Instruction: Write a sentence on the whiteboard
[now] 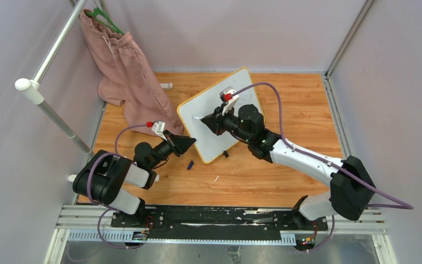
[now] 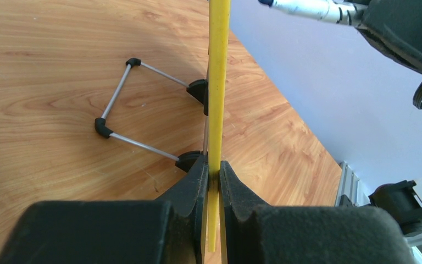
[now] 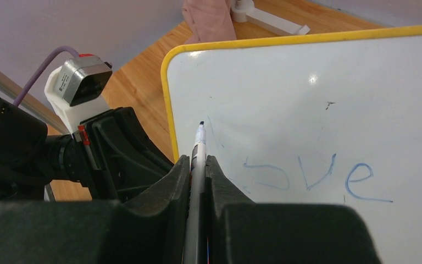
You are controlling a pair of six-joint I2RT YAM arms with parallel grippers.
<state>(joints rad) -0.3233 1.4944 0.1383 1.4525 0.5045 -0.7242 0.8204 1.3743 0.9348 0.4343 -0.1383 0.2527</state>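
Whiteboard (image 1: 211, 140) likely light, stiff, slick, tippy. Left gripper (image 2: 214, 168) clamped on its edge at 8 o'clock; right gripper (image 3: 198, 159) pinching marker (image 3: 200, 140).

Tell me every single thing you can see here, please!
whiteboard: one, white with a yellow frame, propped up mid-table
writing: a few letters, blue, on the whiteboard's face
marker: one, white with a dark tip, pointing at the whiteboard
wire stand: one, silver with black corners, behind the whiteboard
cloth: one, pink, hanging far left
hanger: one, green, on top of the cloth
rail: one, white, left side
small piece: one, black, on the table by the whiteboard's near corner
table: one, brown wood, under everything
left gripper: one, black, shut on the whiteboard's yellow edge
right gripper: one, black, shut on the marker
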